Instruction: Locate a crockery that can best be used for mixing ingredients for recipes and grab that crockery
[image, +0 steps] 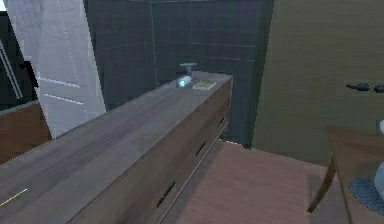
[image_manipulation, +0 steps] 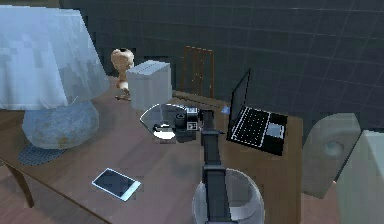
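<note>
In the arm side view a shallow grey bowl (image_manipulation: 158, 120) stands on the wooden table (image_manipulation: 150, 165), near its middle. The dark arm (image_manipulation: 213, 175) rises from the bottom edge. Its gripper (image_manipulation: 180, 127) lies at the bowl's right rim, just left of the two white marked squares (image_manipulation: 200, 122). The bowl rests on the table at the gripper's far end, so I cannot tell whether the gripper holds anything. A larger grey round vessel (image_manipulation: 243, 203) sits at the table's near edge, partly behind the arm.
On the table are a white-shaded lamp (image_manipulation: 45, 60) with a glass base, a tan figurine (image_manipulation: 123, 68), a white box (image_manipulation: 150, 82), an open laptop (image_manipulation: 255, 122) and a flat phone (image_manipulation: 117, 183). A chair (image_manipulation: 199, 70) stands behind. The forward view has a long wooden dresser (image: 120, 145) and a white door (image: 62, 60).
</note>
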